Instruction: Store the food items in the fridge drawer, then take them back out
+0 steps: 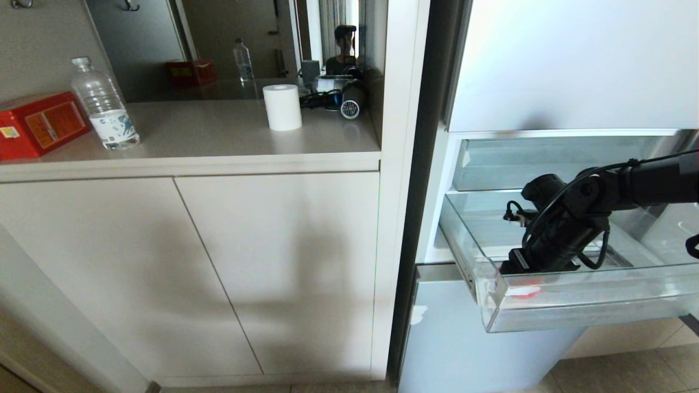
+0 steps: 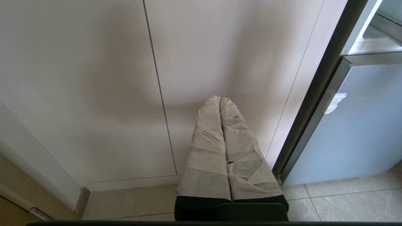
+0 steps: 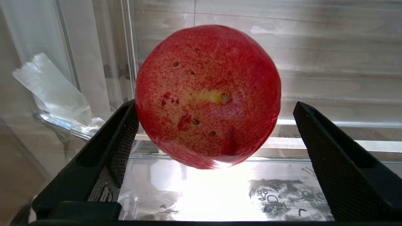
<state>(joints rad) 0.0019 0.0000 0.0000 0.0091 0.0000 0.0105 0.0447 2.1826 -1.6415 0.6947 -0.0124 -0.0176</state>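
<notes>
The red fruit (image 3: 207,94) lies on the floor of the clear fridge drawer (image 1: 573,314), near the front corner with the white tape scrap (image 3: 50,88). In the head view it shows as a red patch (image 1: 524,292) through the drawer's front wall. My right gripper (image 3: 215,106) reaches down into the pulled-out drawer (image 3: 314,47) and stands open around the fruit. One finger (image 3: 125,131) is against the fruit's side; the other finger (image 3: 317,138) is clear of it. My left gripper (image 2: 220,100) is shut and empty, parked in front of the cabinet doors.
A shallower clear tray (image 1: 546,164) sits just above the drawer, and the blue-grey fridge door panel (image 1: 464,338) is below it. On the counter stand a red box (image 1: 38,123), a water bottle (image 1: 104,106) and a paper roll (image 1: 282,106). A person (image 1: 344,49) shows in the mirror.
</notes>
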